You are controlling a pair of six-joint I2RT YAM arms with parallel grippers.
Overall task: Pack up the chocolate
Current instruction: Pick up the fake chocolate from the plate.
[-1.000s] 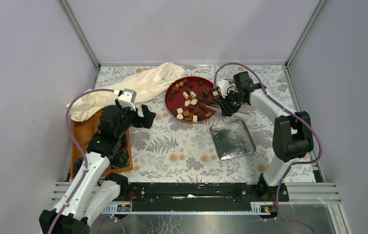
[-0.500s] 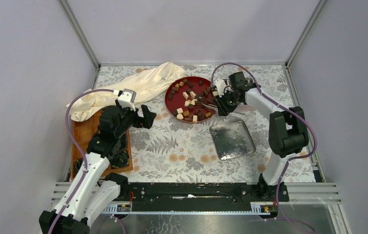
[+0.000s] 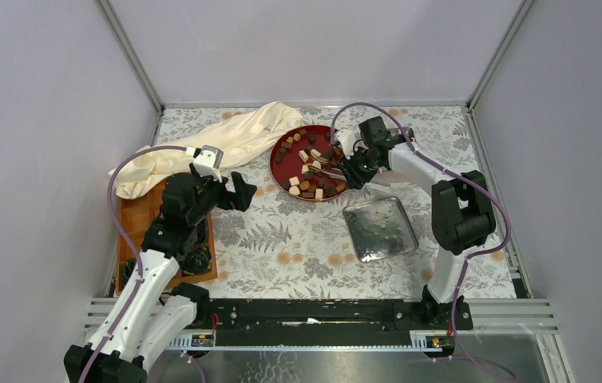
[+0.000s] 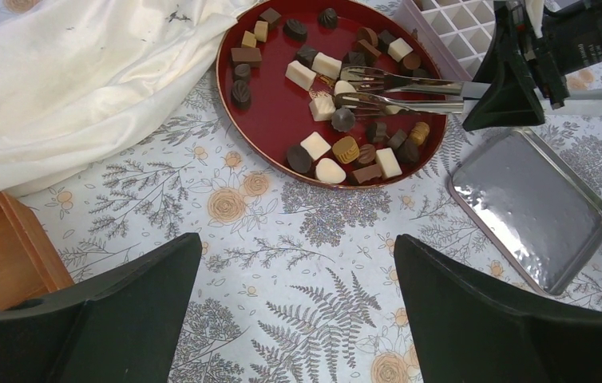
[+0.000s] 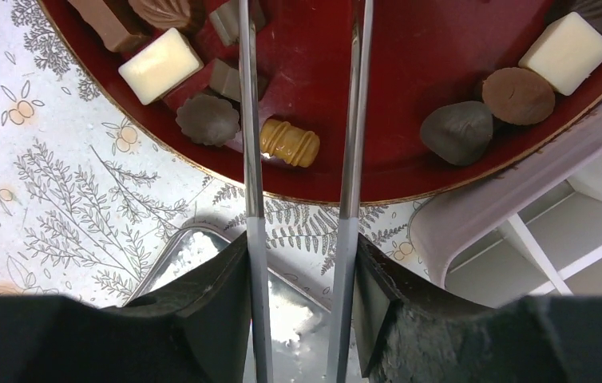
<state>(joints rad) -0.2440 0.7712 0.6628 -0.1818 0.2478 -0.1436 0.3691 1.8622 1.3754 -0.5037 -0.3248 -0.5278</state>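
Over the round red plate (image 4: 274,120), your right gripper (image 5: 302,275) has shifted leftward from the plate's right edge, still pinching the forked metal tongs (image 4: 409,84); their tines now reach deeper among the small brown, tan and cream chocolate pieces (image 4: 314,145), most of which lie on that plate; whether the tines hold one, you cannot tell; your left gripper (image 4: 296,243) stays spread wide above the floral tabletop (image 4: 314,319), unmoved.
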